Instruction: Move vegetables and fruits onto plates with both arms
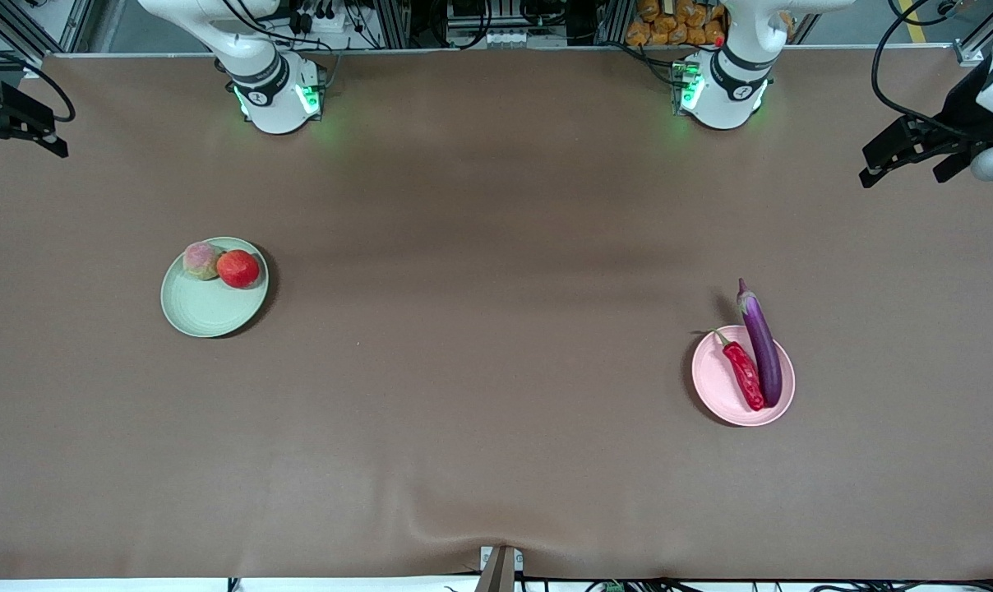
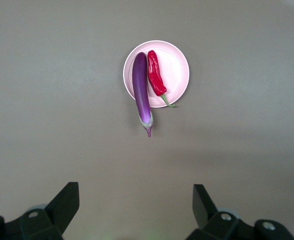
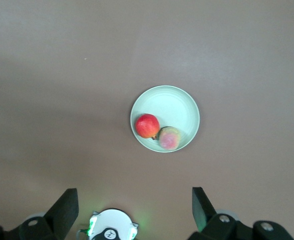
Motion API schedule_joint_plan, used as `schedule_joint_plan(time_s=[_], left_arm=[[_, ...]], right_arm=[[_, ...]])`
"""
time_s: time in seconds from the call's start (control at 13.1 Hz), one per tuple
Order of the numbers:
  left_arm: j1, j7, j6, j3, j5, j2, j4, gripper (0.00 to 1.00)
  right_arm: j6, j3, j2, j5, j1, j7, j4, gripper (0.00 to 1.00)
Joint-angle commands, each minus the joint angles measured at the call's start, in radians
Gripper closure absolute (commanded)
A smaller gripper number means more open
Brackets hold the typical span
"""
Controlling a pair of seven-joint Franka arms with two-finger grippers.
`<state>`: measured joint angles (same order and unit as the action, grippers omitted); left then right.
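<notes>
From my station I see a wide table covered in a matte brown sheet, with soft creases and a small ripple at the edge nearest the front camera. Along the edge where the arm bases glow green, I can make out aluminium framing, tangled black cables and a cluster of orange objects. The pale green plate sits toward the right arm's end, holding the apple and the peach side by side and touching, both on the part of the plate farther from the front camera. The pale pink plate lies toward the left arm's end and a little nearer the camera; the chili pepper rests on it, just beside the eggplant, whose stem end overhangs the rim. Both arms wait, drawn up high. The left gripper hangs well above the bare cloth with its fingers spread and holding nothing. The right gripper hangs likewise, fingers spread wide, empty, high over the table.
</notes>
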<state>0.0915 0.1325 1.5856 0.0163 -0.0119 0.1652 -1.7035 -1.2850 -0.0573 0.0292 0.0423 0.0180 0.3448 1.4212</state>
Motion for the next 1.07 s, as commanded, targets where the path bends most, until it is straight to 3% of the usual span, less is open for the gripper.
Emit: schedule_joint_plan(time_s=[0.0,0.31,0.99], left_arm=[[-0.001,-0.059,-0.004,-0.004,0.001,-0.021,0.036,0.00],[0.005,-0.093,-0.012,-0.006,0.009,-0.033,0.047,0.00],[0.005,-0.093,-0.026,-0.015,0.016,-0.033,0.045,0.00]], right_arm=[[0.023,0.010,-0.018,0.041,0.034,0.011,-0.031,0.00],[0.042,0.020,-0.014,0.044,0.025,-0.153,-0.025,0.00],[0.056,0.016,-0.026,0.033,0.020,-0.150,-0.022,0.00]])
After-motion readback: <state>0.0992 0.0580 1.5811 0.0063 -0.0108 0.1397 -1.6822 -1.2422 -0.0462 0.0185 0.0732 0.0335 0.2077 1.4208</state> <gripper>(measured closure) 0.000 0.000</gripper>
